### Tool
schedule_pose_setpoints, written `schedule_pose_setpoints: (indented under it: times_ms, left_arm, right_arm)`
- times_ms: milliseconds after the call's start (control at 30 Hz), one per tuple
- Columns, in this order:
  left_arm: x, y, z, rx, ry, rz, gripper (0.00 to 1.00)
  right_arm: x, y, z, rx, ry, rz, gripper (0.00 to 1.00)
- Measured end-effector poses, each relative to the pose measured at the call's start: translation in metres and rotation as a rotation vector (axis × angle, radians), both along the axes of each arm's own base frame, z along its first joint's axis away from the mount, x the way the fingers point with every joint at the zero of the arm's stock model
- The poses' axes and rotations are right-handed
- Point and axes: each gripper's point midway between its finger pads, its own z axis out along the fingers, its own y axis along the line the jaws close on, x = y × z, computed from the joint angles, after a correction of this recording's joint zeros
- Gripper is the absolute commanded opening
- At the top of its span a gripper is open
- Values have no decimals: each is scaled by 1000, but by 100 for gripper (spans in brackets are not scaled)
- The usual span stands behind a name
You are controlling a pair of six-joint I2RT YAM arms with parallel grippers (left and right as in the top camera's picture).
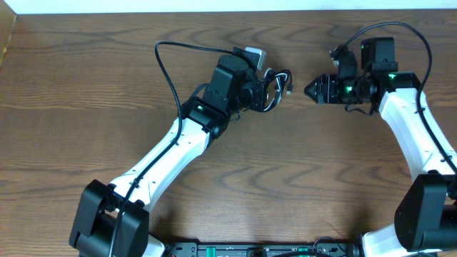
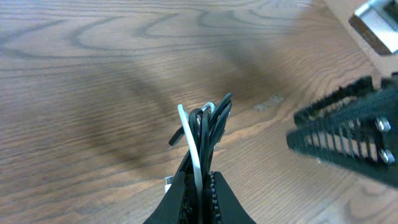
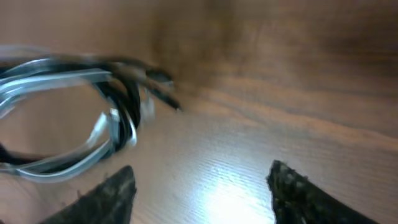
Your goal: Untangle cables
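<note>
The cables (image 1: 280,84) are a small coil of thin black and white cords at the back middle of the wooden table. My left gripper (image 1: 263,91) is shut on the coil from the left. In the left wrist view the cables (image 2: 205,127) stand up out of the left gripper (image 2: 202,183), a white cord pinched between the jaws. My right gripper (image 1: 310,91) points at the coil from the right, a short gap away. In the right wrist view the right gripper (image 3: 202,180) is open over bare wood, with the cables (image 3: 93,134) blurred at the upper left, beyond its left fingertip (image 3: 118,190).
The right gripper's ribbed finger (image 2: 348,137) fills the right side of the left wrist view. Thick black arm wires loop above each arm (image 1: 166,61) (image 1: 423,39). The table's far edge (image 1: 214,12) runs well behind both grippers.
</note>
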Motion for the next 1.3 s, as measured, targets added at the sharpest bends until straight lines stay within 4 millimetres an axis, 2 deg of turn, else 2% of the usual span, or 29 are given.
schedule_pose_setpoints:
  times_ms: [133, 200, 367, 567, 700, 933, 1033, 1100, 1300]
  left_arm:
    - [-4, -4, 0, -15, 12, -25, 9]
    - [-5, -5, 0, -20, 15, -35, 14]
    - [-10, -11, 1, -28, 18, -59, 15]
    - [-17, -19, 1, -14, 1, -102, 15]
    - [-18, -19, 0, -7, 2, -107, 15]
    - [-18, -4, -17, 76, 46, -48, 17]
    - [-17, 3, -23, 117, 48, -25, 30]
    - [-16, 6, -24, 131, 44, -12, 33]
    - [-14, 10, -33, 156, 57, 4, 34]
  right_arm:
    - [10, 2, 6, 48, -5, -74, 64]
    - [14, 4, 9, 71, 0, -107, 63]
    - [17, 18, 12, 118, 29, -176, 61]
    - [16, 46, 14, 149, 58, -217, 63]
    - [5, 55, 4, 103, 109, -245, 65]
    - [-11, 30, -18, -55, 185, -366, 70]
    - [-12, 23, -21, -94, 177, -380, 70]
    - [-15, 20, -23, -116, 186, -383, 70]
    - [-27, 14, -35, -148, 233, -399, 73]
